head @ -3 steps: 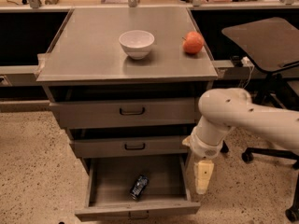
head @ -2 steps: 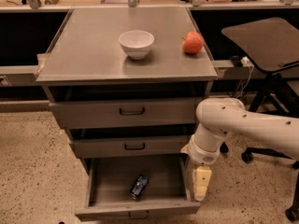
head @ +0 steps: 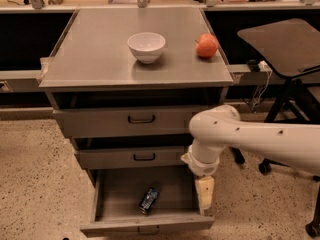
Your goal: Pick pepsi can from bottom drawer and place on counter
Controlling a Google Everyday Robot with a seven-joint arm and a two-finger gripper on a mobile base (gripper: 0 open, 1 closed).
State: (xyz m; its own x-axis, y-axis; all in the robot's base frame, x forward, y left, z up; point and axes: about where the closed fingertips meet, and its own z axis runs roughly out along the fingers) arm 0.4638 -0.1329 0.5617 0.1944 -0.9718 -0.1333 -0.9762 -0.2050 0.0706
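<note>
Fingers (head: 205, 194) over bottom drawer's (head: 115, 227) right wall

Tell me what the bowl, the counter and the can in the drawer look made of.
White bowl: likely glazed ceramic or plastic, smooth. Counter: matte grey, metal or laminate, only a dull sheen. Pepsi can, lying in the bottom drawer: presumably thin metal, dark print, light glints. The gripper hangs at the drawer's right edge.

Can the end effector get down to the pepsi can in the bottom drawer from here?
Probably yes. The bottom drawer is open, the pepsi can lies uncovered on its floor, and the end effector hangs at the drawer's right wall with nothing between them.
</note>
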